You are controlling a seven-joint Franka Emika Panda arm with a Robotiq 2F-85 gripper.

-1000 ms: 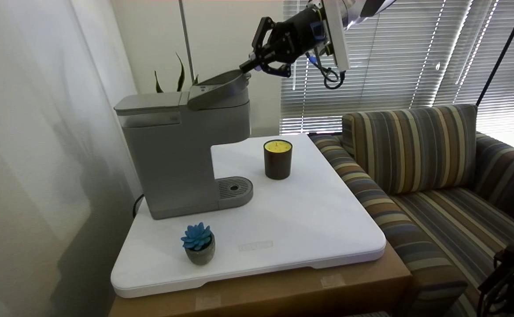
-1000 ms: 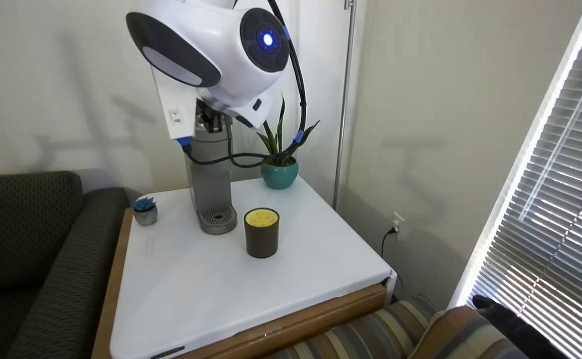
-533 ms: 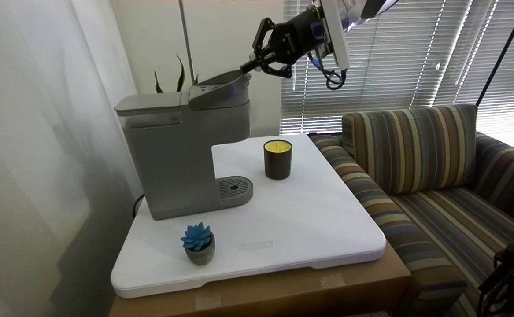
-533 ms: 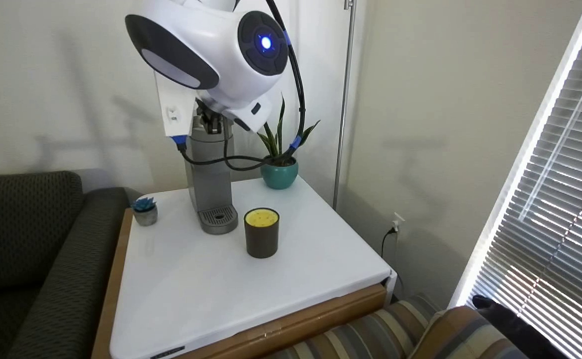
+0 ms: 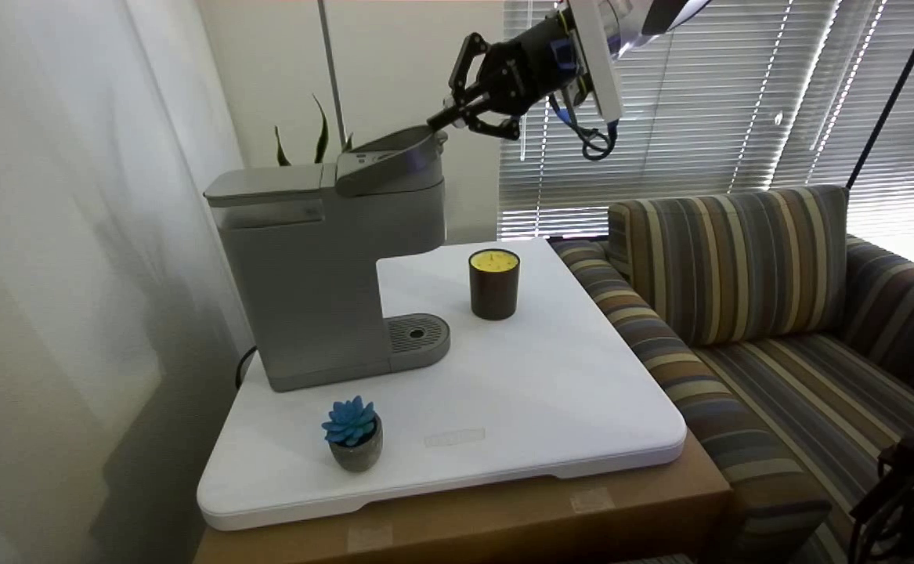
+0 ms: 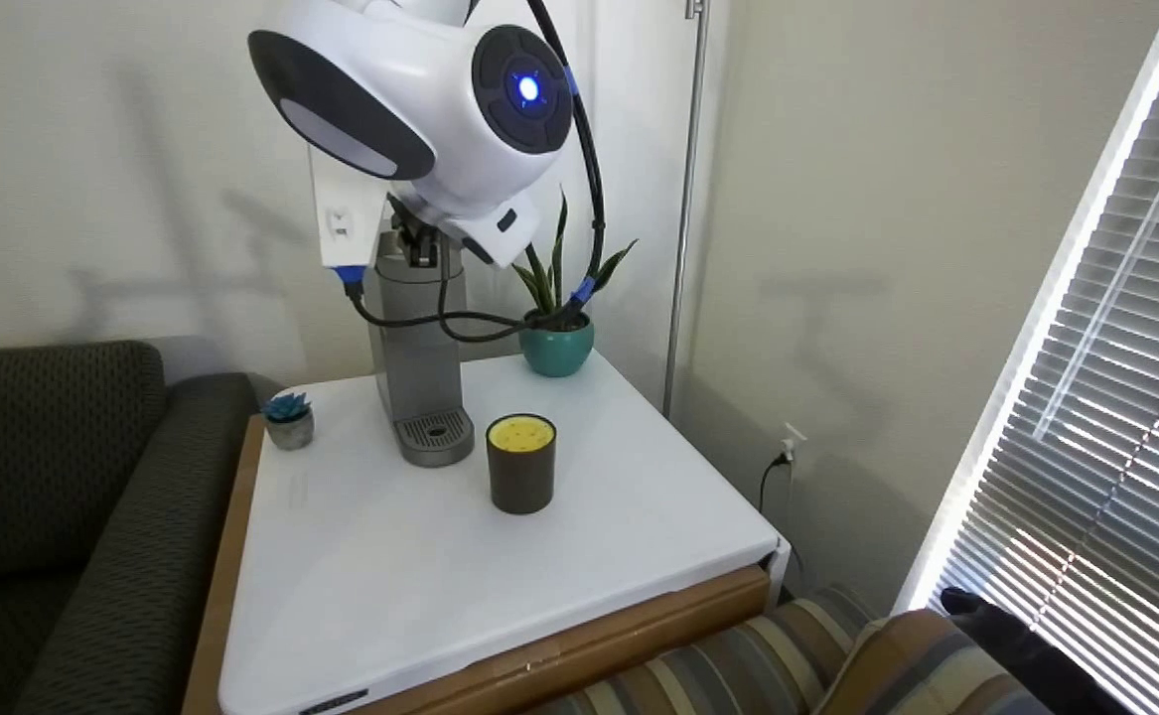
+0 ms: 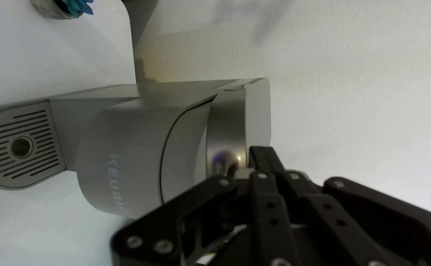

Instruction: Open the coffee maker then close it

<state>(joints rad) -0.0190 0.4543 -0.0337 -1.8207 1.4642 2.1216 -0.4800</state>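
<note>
Holding my gripper (image 7: 263, 150) out, jaws closed together, nothing between them that I can see! And here's the lid (image 5: 394, 167), its front rim right at my tips: touching or just apart, I can't tell. I'm at the upper edge, so I judge this suits a push down better than a lift. Beyond, the coffee maker (image 5: 323, 290) runs lengthwise away from me, back end by the wall-side edge of the white tabletop (image 5: 535, 376).

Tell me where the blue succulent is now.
In an exterior view, the blue succulent is toward the left of the white tabletop, nearer the camera than the coffee maker. The wrist view cuts it off at top left.
</note>
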